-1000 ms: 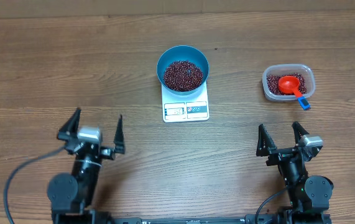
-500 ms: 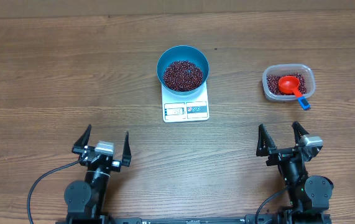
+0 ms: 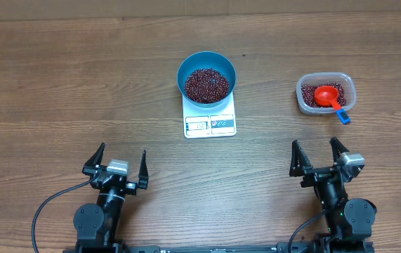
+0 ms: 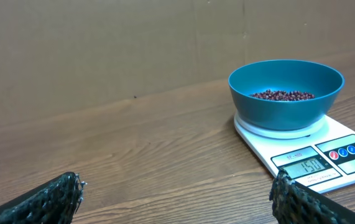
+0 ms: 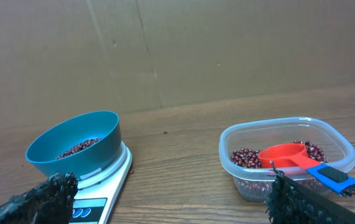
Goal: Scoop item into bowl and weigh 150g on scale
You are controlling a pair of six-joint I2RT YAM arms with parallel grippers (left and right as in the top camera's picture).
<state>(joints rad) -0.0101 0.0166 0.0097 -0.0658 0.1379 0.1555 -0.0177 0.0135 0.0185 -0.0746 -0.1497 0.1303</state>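
Looking down from overhead, the left hand (image 3: 123, 149) and right hand (image 3: 314, 144) are seen wide open and empty over the bench (image 3: 45, 84), the scale (image 3: 210, 125) and the bowl (image 3: 181, 76) of beans (image 3: 206, 84) ahead, between them. At the left wrist, the bowl is seen ahead-right of the spread fingers (image 4: 46, 199), and 150 is shown on the display (image 4: 304, 167). At the right wrist, the bowl is seen ahead-left and a clear tub (image 5: 227, 149) with a red scoop (image 5: 283, 154) ahead-right.

You had the blue bowl (image 5: 93, 160) of beans (image 5: 78, 149) seated on the scale (image 5: 112, 180) at left, the red scoop (image 5: 285, 154) lying in the clear tub (image 5: 242, 180) at right.
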